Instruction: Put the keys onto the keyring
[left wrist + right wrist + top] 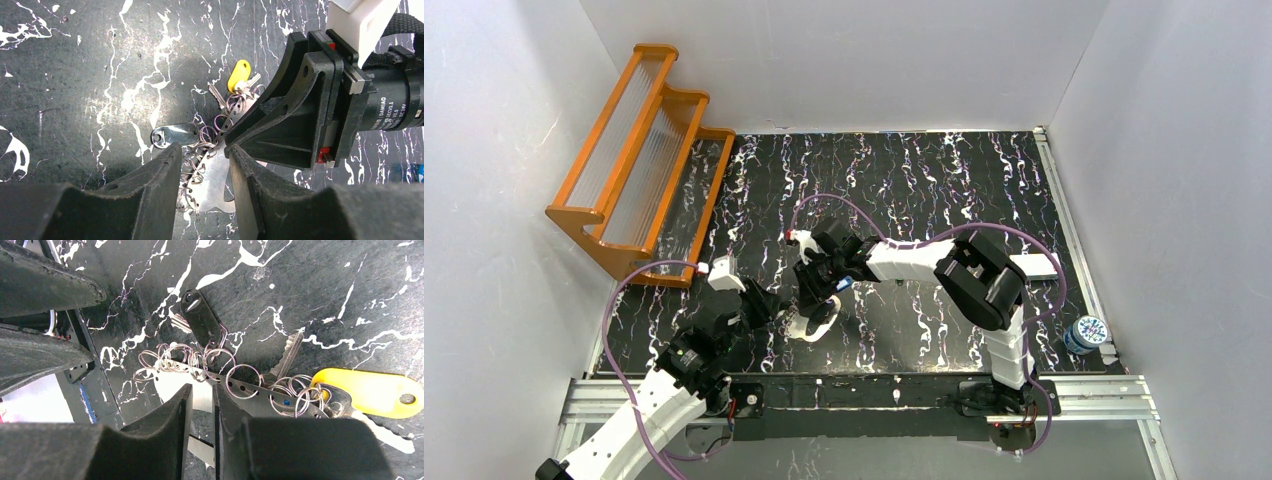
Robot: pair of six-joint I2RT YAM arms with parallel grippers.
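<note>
The keyring [812, 328] is a flat silver perforated plate [220, 175] strung with many thin wire rings, lying on the black marbled table. A yellow-headed key [239, 75] hangs at one end of the plate [172, 385], also seen in the right wrist view [370, 392]. An oval fob [202, 322] lies beside the rings. My left gripper [203, 150] is open and hovers near the plate. My right gripper [202, 388] is closed to a thin gap at the plate's edge, opposite the left gripper [774, 305]. A small blue piece [842, 284] sits by the right gripper [816, 300]. No green key shows.
An orange stepped rack [639, 150] stands at the back left. A small blue-and-white can [1086, 333] sits at the right front edge. White walls enclose the table; a metal rail [874, 390] runs along the front.
</note>
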